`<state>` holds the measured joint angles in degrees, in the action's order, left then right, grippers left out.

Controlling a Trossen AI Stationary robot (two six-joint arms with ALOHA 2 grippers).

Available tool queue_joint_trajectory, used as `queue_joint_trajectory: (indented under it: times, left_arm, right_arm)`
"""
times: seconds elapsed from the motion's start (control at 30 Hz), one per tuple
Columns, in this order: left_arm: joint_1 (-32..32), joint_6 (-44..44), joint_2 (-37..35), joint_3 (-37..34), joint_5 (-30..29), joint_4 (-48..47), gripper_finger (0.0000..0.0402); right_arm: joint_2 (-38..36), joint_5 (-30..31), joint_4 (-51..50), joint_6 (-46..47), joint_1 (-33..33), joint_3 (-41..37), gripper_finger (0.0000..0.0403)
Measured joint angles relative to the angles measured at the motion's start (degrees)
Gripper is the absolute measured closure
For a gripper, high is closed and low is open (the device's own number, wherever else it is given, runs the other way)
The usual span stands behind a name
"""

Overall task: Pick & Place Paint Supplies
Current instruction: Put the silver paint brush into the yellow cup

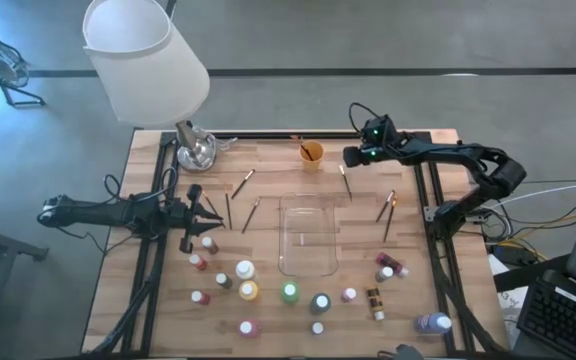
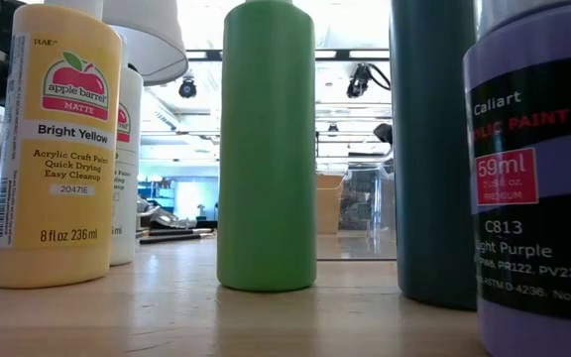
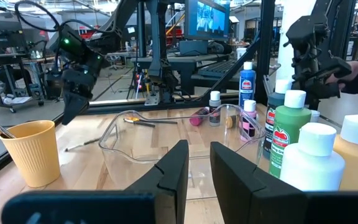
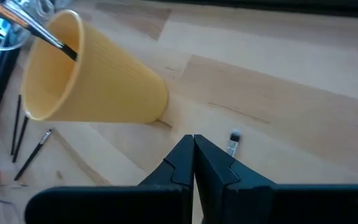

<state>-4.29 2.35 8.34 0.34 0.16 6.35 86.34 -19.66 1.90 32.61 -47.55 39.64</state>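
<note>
While the left gripper is raised at the table's left with its fingers a narrow gap apart and nothing between them, the right gripper sits at the far side just right of the orange cup, jaws pressed shut and empty. Paint bottles crowd the near half of the table around the clear tray — the yellow, green and purple ones wall off the low view — and loose brushes lie scattered left and right of the tray, with one brush standing in the cup.
</note>
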Motion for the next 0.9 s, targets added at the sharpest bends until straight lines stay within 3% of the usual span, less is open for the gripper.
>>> queue_joint_trajectory:
  times: [0.33,0.47,0.9]
  left_arm:
    - [0.0,0.0,0.0,0.0,0.0,0.0,0.0328]
    - [0.0,0.0,0.0,0.0,0.0,0.0,0.0328]
    - [0.0,0.0,0.0,0.0,0.0,0.0,0.0328]
  right_arm:
    - [-0.9,0.5,-2.5,-0.6,-0.2,0.0,0.0394]
    - [0.7,5.2,-2.5,-0.5,-0.1,0.4,0.0386]
    - [9.2,7.6,-2.6,-2.4,1.2,5.9,0.0261]
